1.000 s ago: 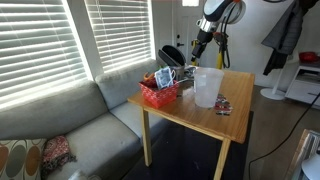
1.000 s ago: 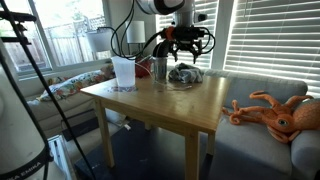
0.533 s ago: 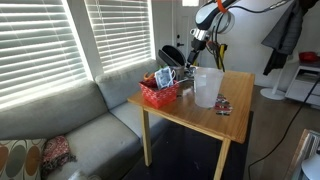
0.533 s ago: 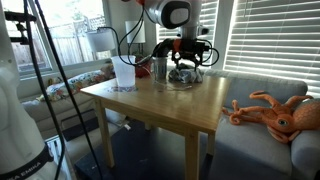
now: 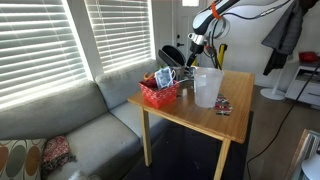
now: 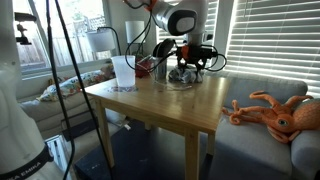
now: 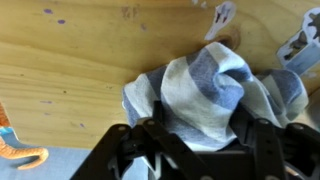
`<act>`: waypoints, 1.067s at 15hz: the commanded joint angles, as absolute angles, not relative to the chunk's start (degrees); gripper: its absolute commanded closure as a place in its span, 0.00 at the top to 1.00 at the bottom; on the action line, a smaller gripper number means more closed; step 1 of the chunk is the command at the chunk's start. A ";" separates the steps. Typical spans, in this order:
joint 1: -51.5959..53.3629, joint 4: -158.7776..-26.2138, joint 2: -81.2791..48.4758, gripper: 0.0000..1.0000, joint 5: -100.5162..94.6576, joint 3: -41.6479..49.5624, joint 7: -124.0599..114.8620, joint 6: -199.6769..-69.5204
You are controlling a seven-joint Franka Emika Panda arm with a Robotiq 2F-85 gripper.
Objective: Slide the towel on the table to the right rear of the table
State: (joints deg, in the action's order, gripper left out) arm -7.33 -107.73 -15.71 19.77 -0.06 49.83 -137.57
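Observation:
A crumpled blue-and-white striped towel (image 7: 200,85) lies on the wooden table (image 6: 160,105), near its far edge in an exterior view (image 6: 183,74). My gripper (image 7: 195,150) is right over the towel, with a finger on each side of the bunched cloth. The fingers stand wide apart and look open. In both exterior views the gripper (image 6: 190,62) (image 5: 193,44) hangs low over the table's window side. In the exterior view from the sofa side the towel is mostly hidden behind the cup and mug.
A red basket (image 5: 158,94), a mug (image 5: 165,77), a tall white cup (image 5: 206,87) and a small patterned item (image 5: 222,105) share the table. A clear cup (image 6: 123,72) and metal cup (image 6: 160,68) stand near the towel. An orange octopus plush (image 6: 275,113) lies on the sofa.
The arm has come down toward the table, and the gripper now sits around the towel. The towel has not visibly moved.

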 commanded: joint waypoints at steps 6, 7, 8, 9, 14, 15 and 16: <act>-7.13 -108.72 -14.02 0.05 16.50 -0.74 42.98 -136.60; -7.24 -109.07 -13.56 0.01 15.89 -0.66 42.61 -136.60; -7.33 -109.53 -13.06 0.00 15.10 -0.41 41.95 -137.09; -7.47 -109.83 -12.59 0.00 14.43 -0.18 41.38 -137.07; -8.04 -112.05 -9.18 0.02 9.52 1.54 40.47 -131.99; -8.01 -112.99 -8.40 0.02 8.13 2.23 39.37 -131.69; -8.25 -113.81 -7.65 0.02 7.72 2.58 39.21 -131.00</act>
State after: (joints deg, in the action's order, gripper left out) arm -7.84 -109.80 -11.80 10.78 1.48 41.32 -133.12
